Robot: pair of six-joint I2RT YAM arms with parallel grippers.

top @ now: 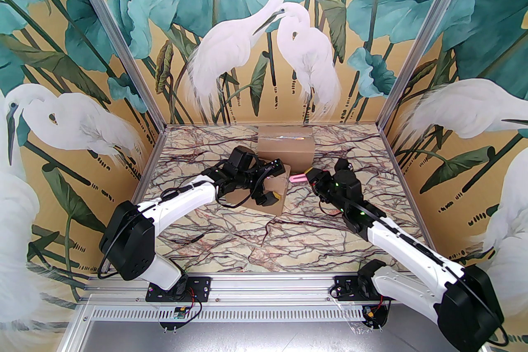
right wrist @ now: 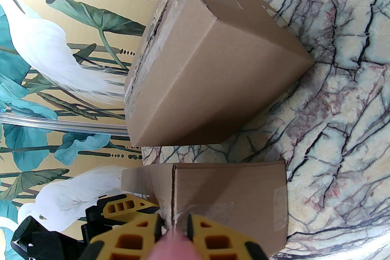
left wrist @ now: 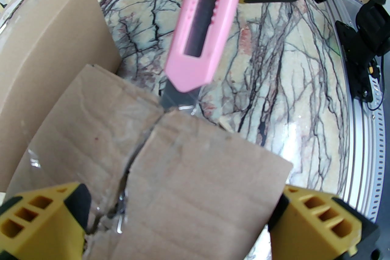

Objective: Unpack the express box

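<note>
The express box [top: 275, 193] is a small brown carton lying mid-table, with its taped top seam [left wrist: 137, 155] split and ragged. My left gripper [top: 268, 185] stands open over it, one yellow finger [left wrist: 42, 222] at each side of the box top [left wrist: 198, 185]. My right gripper [top: 311, 176] is shut on a pink utility knife [top: 298, 178]. In the left wrist view the knife [left wrist: 201, 48] slants down, and its blade tip [left wrist: 175, 98] meets the far end of the seam. The right wrist view looks along the knife at the box's end face [right wrist: 231, 191].
A larger sealed cardboard box [top: 284, 148] stands just behind the small one, near the back wall, and slightly to its right. Painted walls close in the marble table [top: 264, 235] on three sides. Open marble lies toward the near edge.
</note>
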